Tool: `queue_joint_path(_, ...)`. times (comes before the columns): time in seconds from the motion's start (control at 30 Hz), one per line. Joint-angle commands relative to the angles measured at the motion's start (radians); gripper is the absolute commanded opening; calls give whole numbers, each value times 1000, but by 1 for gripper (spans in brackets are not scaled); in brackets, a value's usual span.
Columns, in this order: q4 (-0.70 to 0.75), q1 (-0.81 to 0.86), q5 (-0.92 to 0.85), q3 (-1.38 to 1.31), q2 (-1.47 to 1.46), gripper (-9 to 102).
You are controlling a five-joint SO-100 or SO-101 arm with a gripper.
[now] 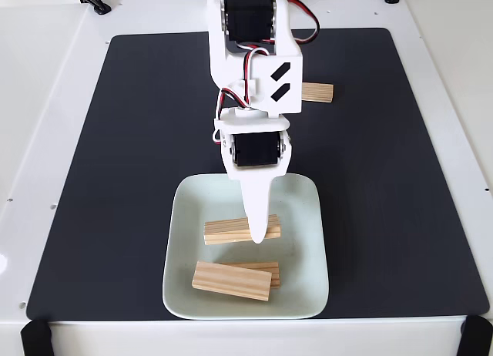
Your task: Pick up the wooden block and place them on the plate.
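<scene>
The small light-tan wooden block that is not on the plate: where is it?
In the fixed view the lone wooden block lies on the black mat at upper centre-right, just right of the white arm, well above the pale mint square plate.

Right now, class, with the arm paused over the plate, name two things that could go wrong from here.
1. The gripper sits over a wooden block on the plate; lifting away could drag or flick that block.
2. Two more blocks lie stacked near the plate's front rim, so a nudge might tip one off.
3. The last block lies behind the arm, partly hidden, making the reach awkward.
</scene>
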Motion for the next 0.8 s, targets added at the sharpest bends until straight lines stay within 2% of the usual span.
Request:
queue_joint_path(0.0,2,6,9,-57,12,0)
queue_joint_path(0.27,2,15,8,-46,12,1)
queue_joint_path(0.33,2,15,8,-46,14,5)
queue_joint_path(0.47,3,18,8,-46,15,23)
queue_joint_path(0.57,3,26,5,-46,17,33)
queue_joint_path(0.77,5,28,-3,6,74,35)
